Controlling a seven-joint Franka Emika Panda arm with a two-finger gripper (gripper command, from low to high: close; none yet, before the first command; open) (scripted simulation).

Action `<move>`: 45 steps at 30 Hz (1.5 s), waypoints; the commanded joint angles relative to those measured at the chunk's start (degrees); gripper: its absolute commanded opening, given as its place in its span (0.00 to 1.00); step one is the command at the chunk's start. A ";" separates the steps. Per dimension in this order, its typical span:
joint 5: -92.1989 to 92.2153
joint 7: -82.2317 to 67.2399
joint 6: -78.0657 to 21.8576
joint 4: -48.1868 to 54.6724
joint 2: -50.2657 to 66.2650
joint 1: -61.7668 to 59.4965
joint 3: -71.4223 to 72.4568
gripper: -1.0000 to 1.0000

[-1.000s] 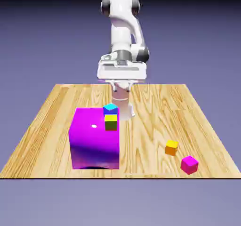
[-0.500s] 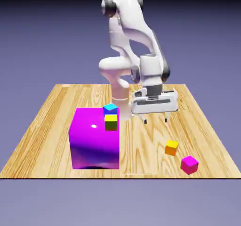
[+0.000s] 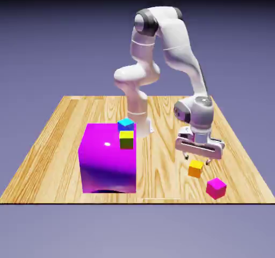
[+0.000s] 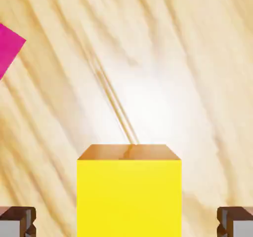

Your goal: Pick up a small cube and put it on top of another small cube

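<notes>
The small orange cube (image 3: pixel 195 169) sits on the wooden table toward the exterior view's right. My gripper (image 3: pixel 197 158) hovers just above it, jaws open. In the hand view the cube's yellow top (image 4: pixel 129 196) fills the lower middle, between the two grey fingertips (image 4: pixel 17 222) with a gap on each side. My gripper (image 4: pixel 127 223) touches nothing. The other small cube (image 3: pixel 126 139), yellow on top with olive-green sides, stands by the upper right corner of the huge magenta cube (image 3: pixel 107 157).
A tiny cyan-blue cube (image 3: pixel 125 124) rests just behind the yellow-topped one. A tiny magenta cube (image 3: pixel 216 187) lies near the front right of the table (image 3: pixel 64 117), close to the orange cube; its corner (image 4: pixel 9 47) shows at the hand view's left edge.
The arm has swung from over the table's middle to the exterior view's right and come down over the orange cube. The jaws have opened wider. No cube has moved.
</notes>
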 commanded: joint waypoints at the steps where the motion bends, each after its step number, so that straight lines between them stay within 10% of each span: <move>1: -0.09 0.06 1.43 0.31 1.74 0.10 -0.11 0.50; 2: -0.09 0.06 1.44 0.31 1.75 0.10 -0.11 0.00; 32: 3.08 -28.58 -50.66 14.28 -36.19 -48.68 7.95 0.00; 39: 2.75 -28.26 -40.03 7.62 -32.19 -48.67 8.45 0.00; 40: 2.75 -28.26 -40.03 7.62 -32.19 -48.67 8.45 1.00; 45: 3.06 -28.61 -49.99 13.84 -35.96 -48.77 8.00 1.00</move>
